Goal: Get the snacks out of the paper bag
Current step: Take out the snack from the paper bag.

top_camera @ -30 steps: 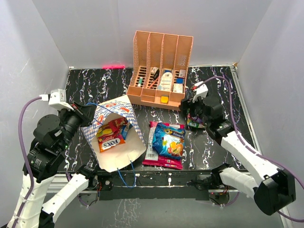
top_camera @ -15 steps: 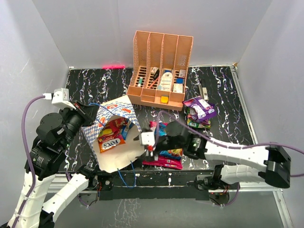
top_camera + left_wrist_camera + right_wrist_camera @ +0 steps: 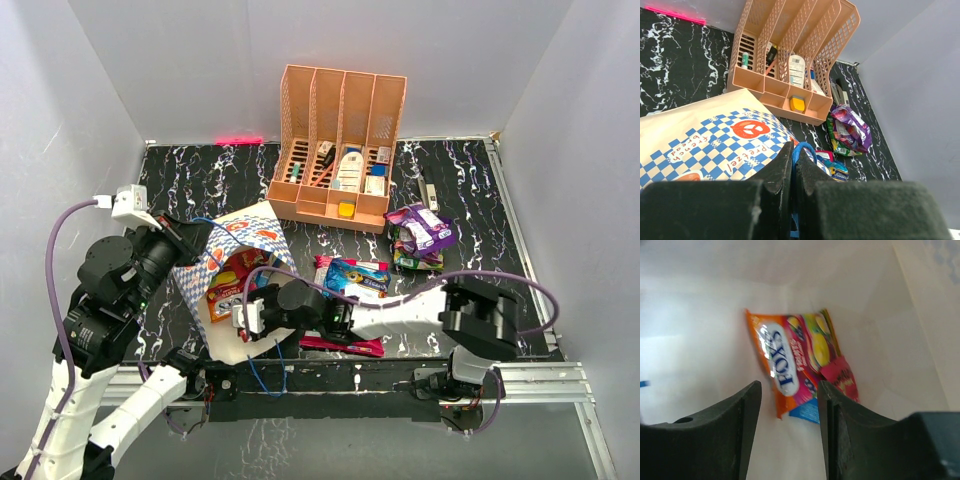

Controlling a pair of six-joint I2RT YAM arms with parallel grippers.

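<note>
The paper bag [image 3: 255, 230] lies on its side, its white-lined mouth facing the near edge. My left gripper [image 3: 193, 237] holds it up, shut on the thin blue string handle [image 3: 801, 148]. My right gripper [image 3: 240, 308] is inside the bag's mouth, its jaws [image 3: 789, 390] open with nothing between them. Just beyond its fingertips lie an orange Fox's packet [image 3: 785, 365], a red packet [image 3: 840, 377] and a blue packet [image 3: 805, 412] on the bag's white floor [image 3: 700, 330]. Outside the bag lie a blue packet [image 3: 357, 279] on a pink one [image 3: 340, 344], and purple packets [image 3: 425, 228] at the right.
The orange slotted organizer [image 3: 340, 150] with small bottles and boxes stands at the back middle, just behind the bag. The right arm stretches across the near part of the table, over the blue and pink packets. Grey walls enclose the table on three sides.
The right arm left the purple packets at the right and swung leftward across the table into the bag's mouth, its jaws narrowing. The left gripper kept hold of the handle.
</note>
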